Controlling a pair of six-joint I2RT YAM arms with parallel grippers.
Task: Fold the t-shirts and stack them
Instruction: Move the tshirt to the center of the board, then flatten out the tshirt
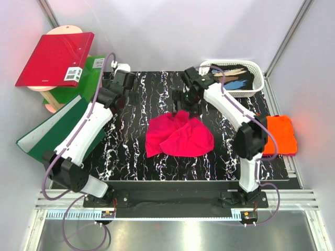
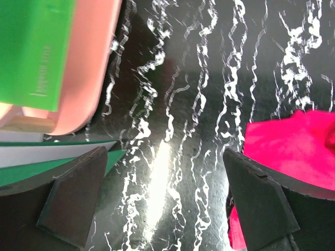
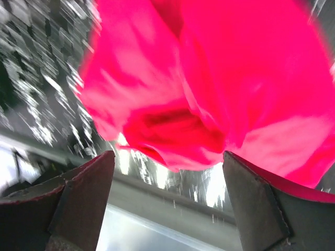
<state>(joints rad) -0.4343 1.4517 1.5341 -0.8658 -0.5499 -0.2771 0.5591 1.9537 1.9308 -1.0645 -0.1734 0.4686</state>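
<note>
Black marbled table point(image 1: 131, 151), crumpled magenta t-shirt point(image 1: 180, 137), long axis left-right

You ran two white-shelled arms with black joints, the left arm point(image 1: 86, 128) and the right arm point(image 1: 230, 107), on black bases at the bottom of the frame. Mauve cables point(image 1: 43, 180) looped along each. The left gripper point(image 1: 127, 81) and right gripper point(image 1: 179, 104) were black, with dark wedge-shaped finger pads point(image 2: 73, 204).

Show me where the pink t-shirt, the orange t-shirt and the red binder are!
pink t-shirt point(image 1: 180, 137): top external view, middle of the crumpled cloth.
orange t-shirt point(image 1: 281, 135): top external view, middle of the folded cloth.
red binder point(image 1: 55, 58): top external view, middle of its flat cover.
</note>
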